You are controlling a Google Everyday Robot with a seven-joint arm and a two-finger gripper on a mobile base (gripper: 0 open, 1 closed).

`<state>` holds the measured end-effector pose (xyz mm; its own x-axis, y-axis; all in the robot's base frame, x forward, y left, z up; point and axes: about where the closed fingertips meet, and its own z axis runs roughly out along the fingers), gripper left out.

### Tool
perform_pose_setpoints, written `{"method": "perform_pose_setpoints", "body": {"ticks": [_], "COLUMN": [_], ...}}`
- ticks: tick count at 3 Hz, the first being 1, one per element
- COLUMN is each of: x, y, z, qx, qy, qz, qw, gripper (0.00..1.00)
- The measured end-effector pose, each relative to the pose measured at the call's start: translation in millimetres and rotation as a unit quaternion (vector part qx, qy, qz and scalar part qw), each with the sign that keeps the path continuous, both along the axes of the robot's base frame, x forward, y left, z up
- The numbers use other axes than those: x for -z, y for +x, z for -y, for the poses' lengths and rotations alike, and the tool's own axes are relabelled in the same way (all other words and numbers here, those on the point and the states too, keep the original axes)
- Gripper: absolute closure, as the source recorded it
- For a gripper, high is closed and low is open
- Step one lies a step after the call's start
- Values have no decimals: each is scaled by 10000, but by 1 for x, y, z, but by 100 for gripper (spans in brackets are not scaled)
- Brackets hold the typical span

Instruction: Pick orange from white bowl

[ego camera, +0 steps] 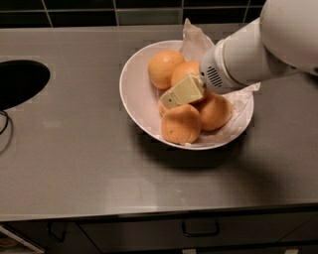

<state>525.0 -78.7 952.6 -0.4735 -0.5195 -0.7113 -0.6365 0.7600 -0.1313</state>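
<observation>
While the white arm (258, 49) reaches in from the far right of the scene, the end effector (171, 97) sits inside the white bowl (130, 94), low over the middle of the pile of fruit. It shows as a flat beige block that slopes down toward the near left, with its tip above the gap between the fruits. Whether the end effector is apart, together or clamped on anything cannot be told from this view. The orange (214, 111), the deeper-coloured fruit, lies in the right part of the white bowl, just to the right of the end effector and partly under the white wrist of the arm. Contact between the orange and the end effector cannot be confirmed. The other oranges (181, 124) are paler: one lies at the near side touching the orange, one at the far left of the pile, one directly behind the end effector, and a sliver of another shows under the tip. Crumpled white paper (193, 39) rises behind the far rim of the white bowl and appears again along its right side. The white bowl stands on the grey table (74, 158), right of centre. A dark oval opening (20, 82) is set in the table at the left edge, well apart from the white bowl, and a thin black cable (4, 124) hangs near it. Dark wall tiles (99, 12) run along the far edge, and a drawer handle (200, 229) shows below the near edge.
</observation>
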Motion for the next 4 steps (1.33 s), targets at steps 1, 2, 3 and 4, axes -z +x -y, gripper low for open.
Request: {"method": "perform_pose_setpoints", "body": {"ticks": [1,2,3,4], "x": [-1,3,7,12], "y": [5,11,15,17], "z": [-2,-2,-4,-6], "qx": [155,313,385,465], "qy": [94,181,218,173], "qz": [108,201,235,245], "qw": [9998,9991,9987,9985], "gripper": [15,18,17,17]}}
